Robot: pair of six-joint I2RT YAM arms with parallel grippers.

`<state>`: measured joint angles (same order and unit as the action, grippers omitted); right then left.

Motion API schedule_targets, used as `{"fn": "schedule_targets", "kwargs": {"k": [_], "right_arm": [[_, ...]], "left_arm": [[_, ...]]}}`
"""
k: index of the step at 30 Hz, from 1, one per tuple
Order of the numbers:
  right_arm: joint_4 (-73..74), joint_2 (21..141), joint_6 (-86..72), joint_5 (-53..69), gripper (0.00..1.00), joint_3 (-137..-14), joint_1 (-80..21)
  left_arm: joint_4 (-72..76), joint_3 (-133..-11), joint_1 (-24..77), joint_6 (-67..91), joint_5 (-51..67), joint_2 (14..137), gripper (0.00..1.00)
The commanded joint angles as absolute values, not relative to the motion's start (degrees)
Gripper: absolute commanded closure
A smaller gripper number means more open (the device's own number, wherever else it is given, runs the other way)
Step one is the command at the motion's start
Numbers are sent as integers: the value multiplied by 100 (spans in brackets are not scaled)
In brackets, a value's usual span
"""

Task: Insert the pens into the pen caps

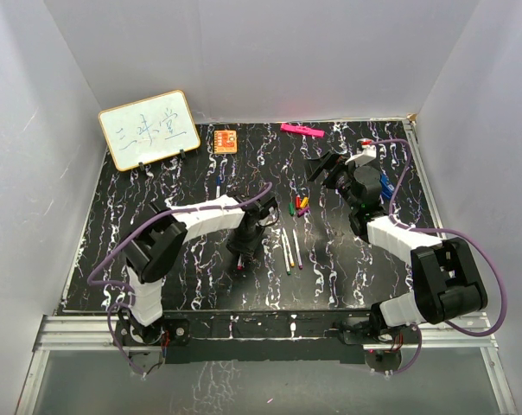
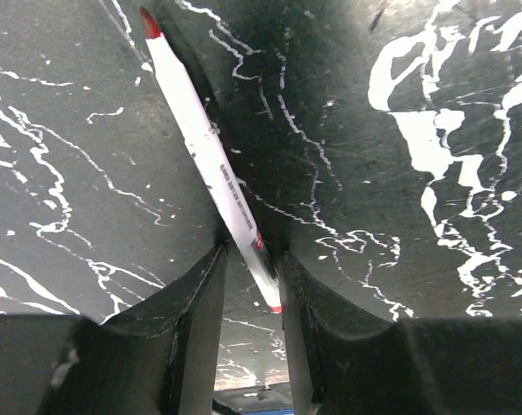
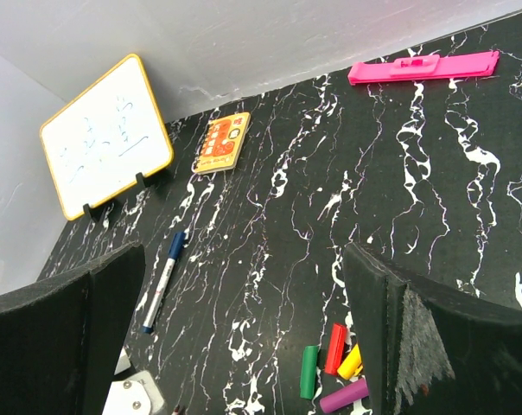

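My left gripper [image 1: 245, 249] points down at the table with its jaws astride a white pen with a red tip [image 2: 205, 147]. The pen rests against the right finger [image 2: 300, 285], and a gap shows on the left side. Three more pens [image 1: 291, 249] lie side by side to its right. A pen with a blue cap [image 1: 219, 186] lies further back and also shows in the right wrist view [image 3: 162, 281]. Green [image 3: 308, 372], red [image 3: 334, 347], yellow [image 3: 351, 361] and purple [image 3: 343, 395] caps lie clustered [image 1: 300, 206]. My right gripper [image 1: 328, 169] [image 3: 244, 259] hovers open and empty above them.
A small whiteboard [image 1: 149, 128] stands at the back left. An orange card [image 1: 225, 140] and a flat pink bar [image 1: 301, 130] lie near the back wall. A blue object [image 1: 384, 185] sits beside the right arm. White walls enclose the table.
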<state>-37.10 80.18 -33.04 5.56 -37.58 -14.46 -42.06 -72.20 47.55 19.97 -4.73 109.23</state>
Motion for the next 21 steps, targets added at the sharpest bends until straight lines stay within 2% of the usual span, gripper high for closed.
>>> {"fn": "schedule_targets", "kwargs": {"k": [1,6,11,21], "right_arm": [[-4043,7946,-3305,589,3,-3739,-1413],[-4058,7928,-3320,617,3,-3727,-1409],[-4076,7878,-3331,655,3,-3678,-1413],[-3495,7853,-3044,539,11,-3863,-1422]], "left_arm": [[-4797,-6914,4751,1784,-1148,11467,72],[-4410,-6833,4744,1834,-879,11426,79],[-4072,-6765,4722,1911,-782,11416,99],[-3524,-6468,4503,1998,-742,10970,100]]}}
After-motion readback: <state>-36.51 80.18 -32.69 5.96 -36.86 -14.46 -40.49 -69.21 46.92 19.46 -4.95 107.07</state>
